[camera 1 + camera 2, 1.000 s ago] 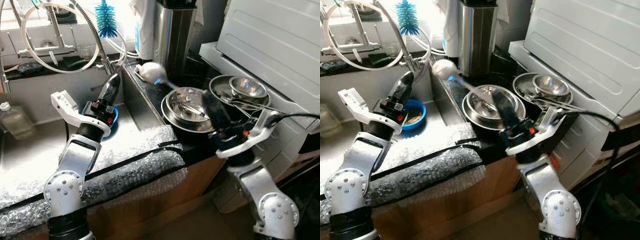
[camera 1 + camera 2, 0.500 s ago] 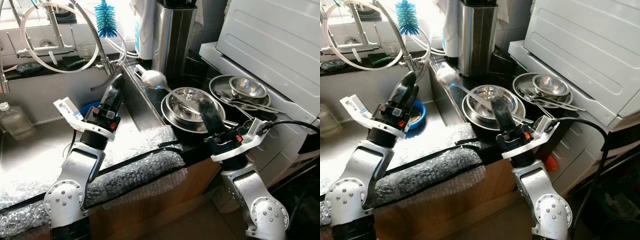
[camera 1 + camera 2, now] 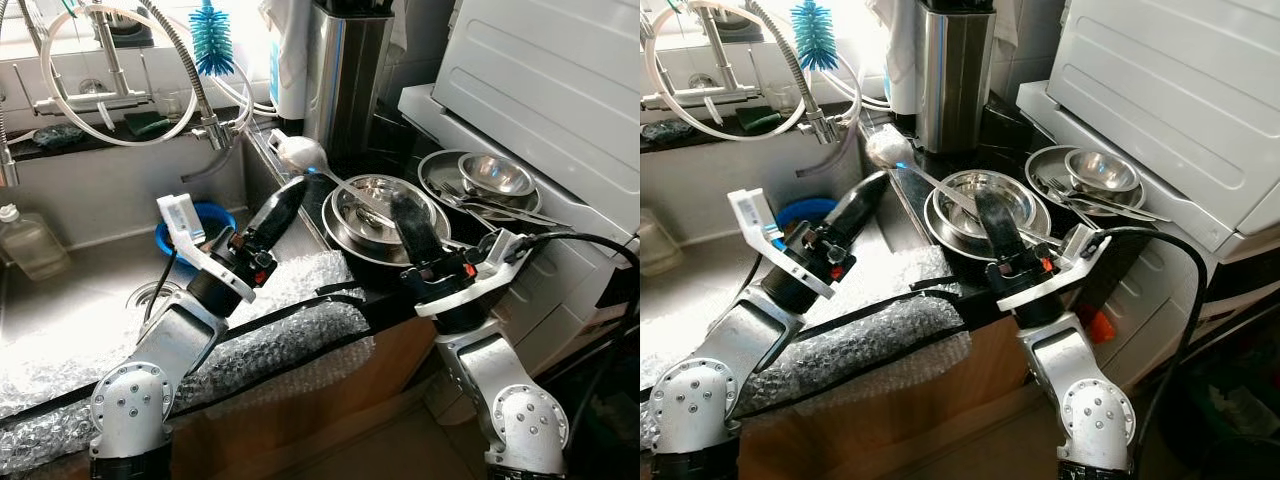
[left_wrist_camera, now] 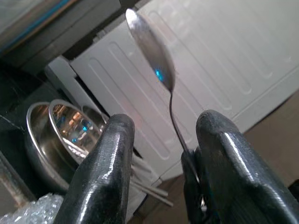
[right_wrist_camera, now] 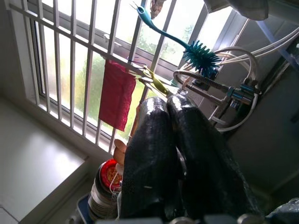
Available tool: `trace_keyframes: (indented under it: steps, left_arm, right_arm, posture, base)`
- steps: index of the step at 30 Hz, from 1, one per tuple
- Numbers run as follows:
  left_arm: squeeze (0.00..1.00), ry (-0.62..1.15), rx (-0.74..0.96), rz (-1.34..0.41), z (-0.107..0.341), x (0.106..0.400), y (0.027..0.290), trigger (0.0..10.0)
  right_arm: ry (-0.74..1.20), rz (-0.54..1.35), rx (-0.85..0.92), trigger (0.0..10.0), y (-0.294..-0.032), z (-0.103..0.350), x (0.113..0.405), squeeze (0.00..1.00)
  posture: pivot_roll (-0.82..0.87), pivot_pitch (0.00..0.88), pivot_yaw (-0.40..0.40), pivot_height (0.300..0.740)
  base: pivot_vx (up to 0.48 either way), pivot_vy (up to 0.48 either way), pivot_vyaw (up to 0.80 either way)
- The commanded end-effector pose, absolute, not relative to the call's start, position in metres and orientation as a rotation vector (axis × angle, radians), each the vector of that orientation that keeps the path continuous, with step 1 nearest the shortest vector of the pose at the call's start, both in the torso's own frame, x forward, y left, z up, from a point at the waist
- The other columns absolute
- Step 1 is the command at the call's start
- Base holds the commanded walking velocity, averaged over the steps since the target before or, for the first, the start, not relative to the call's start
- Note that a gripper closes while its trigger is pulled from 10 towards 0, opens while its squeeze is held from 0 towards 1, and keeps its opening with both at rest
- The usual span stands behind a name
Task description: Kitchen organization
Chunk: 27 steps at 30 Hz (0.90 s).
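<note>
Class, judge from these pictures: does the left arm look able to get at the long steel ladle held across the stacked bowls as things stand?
Probably yes. The left gripper is open and points toward the ladle, whose handle runs over the stacked bowls to the right gripper, which holds it. In the left wrist view the handle lies between the fingers, with nothing between.

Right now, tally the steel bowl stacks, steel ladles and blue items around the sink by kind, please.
Stacks of shiny steel bowls: 2
Long-handled steel ladle: 1
Round blue plastic bowl: 1
Blue bristle bottle brush: 1
Total: 5
</note>
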<state>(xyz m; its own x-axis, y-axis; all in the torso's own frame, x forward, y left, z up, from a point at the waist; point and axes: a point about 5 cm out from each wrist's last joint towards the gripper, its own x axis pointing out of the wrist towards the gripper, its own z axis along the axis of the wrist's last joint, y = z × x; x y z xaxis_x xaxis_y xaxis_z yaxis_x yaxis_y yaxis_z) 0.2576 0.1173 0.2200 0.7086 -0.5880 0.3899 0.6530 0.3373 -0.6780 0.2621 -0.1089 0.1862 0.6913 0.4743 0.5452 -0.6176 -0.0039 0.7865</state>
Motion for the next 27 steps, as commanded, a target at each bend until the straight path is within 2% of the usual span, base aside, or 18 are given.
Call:
trace_keyframes:
  steps: [1, 4, 22, 23, 24, 25, 26, 27]
  left_arm:
    - [0.00, -0.080, -0.882, -0.862, 0.225, 0.253, 0.111, 10.0]
    - [0.00, -0.069, -0.854, -0.909, 0.229, 0.253, 0.104, 10.0]
    - [0.00, -0.107, -0.913, -0.813, 0.228, 0.260, 0.095, 10.0]
    - [0.00, -0.111, -0.916, -0.804, 0.228, 0.261, 0.096, 9.1]
    - [0.00, -0.114, -0.918, -0.799, 0.228, 0.262, 0.096, 9.1]
    - [0.00, -0.116, -0.921, -0.795, 0.228, 0.262, 0.097, 3.6]
    - [0.00, -0.118, -0.925, -0.793, 0.228, 0.263, 0.097, 3.6]
    - [0.00, -0.119, -0.927, -0.792, 0.228, 0.263, 0.097, 0.0]
  right_arm:
    - [-0.151, 0.912, 1.336, 10.0, -0.104, 0.192, 0.259, 0.00]
    - [-0.138, 0.923, 1.335, 10.0, -0.101, 0.190, 0.257, 0.00]
    - [-0.084, 0.976, 1.302, 10.0, -0.091, 0.186, 0.249, 0.00]
    - [-0.082, 0.978, 1.299, 10.0, -0.090, 0.186, 0.249, 0.00]
    - [-0.082, 0.979, 1.298, 10.0, -0.090, 0.186, 0.249, 0.00]
    - [-0.081, 0.980, 1.297, 10.0, -0.090, 0.186, 0.249, 0.00]
    - [-0.080, 0.982, 1.295, 10.0, -0.090, 0.186, 0.249, 0.00]
    - [-0.080, 0.984, 1.295, 10.0, -0.090, 0.186, 0.249, 0.00]
  posture:
    - [-0.01, 0.000, -0.094, 0.740]
    - [-0.02, 0.000, -0.093, 0.740]
    - [-0.02, 0.000, -0.104, 0.740]
    - [-0.02, 0.000, -0.104, 0.740]
    - [-0.02, 0.000, -0.104, 0.740]
    - [-0.02, 0.000, -0.106, 0.740]
    - [-0.02, 0.000, -0.106, 0.740]
    - [-0.02, 0.000, -0.106, 0.740]
  base:
    - [0.000, 0.000, 0.00]
    - [0.000, 0.000, 0.00]
    - [0.000, 0.000, 0.00]
    - [0.000, 0.000, 0.00]
    - [0.000, 0.000, 0.00]
    - [0.000, 0.000, 0.00]
    - [0.000, 0.000, 0.00]
    - [0.000, 0.000, 0.00]
